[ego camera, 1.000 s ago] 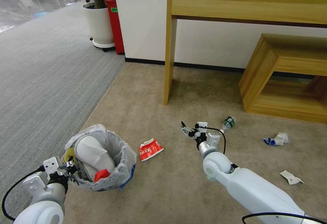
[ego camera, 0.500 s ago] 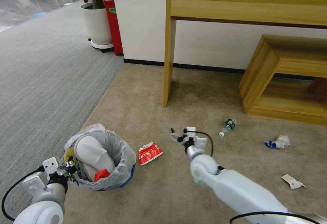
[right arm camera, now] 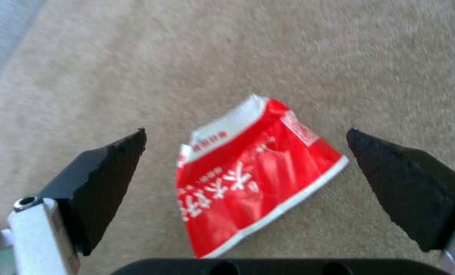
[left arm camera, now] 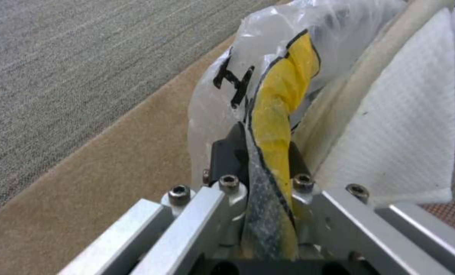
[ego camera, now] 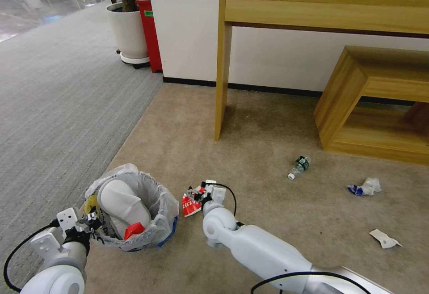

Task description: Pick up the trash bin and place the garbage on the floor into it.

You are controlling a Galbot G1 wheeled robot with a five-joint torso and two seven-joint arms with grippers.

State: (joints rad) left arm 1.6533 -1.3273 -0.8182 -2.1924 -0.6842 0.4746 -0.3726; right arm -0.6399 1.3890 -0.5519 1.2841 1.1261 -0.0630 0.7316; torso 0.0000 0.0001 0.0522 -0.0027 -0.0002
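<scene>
Presently, the right gripper hangs over the red wrapper with jaws spread wide, one on either side of it. The wrapper lies flat on the beige carpet, just beside the bin. The left gripper is clamped on the bin's bagged rim; a slipper sits inside.

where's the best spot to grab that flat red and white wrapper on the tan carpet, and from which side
Probably from straight above, pinching the flat red and white wrapper across its narrower width near the middle. It lies flat on the tan carpet with slightly lifted creased edges, so no side approach gets under it. The open right gripper already straddles it; the left gripper holds the bag-lined trash bin.
</scene>
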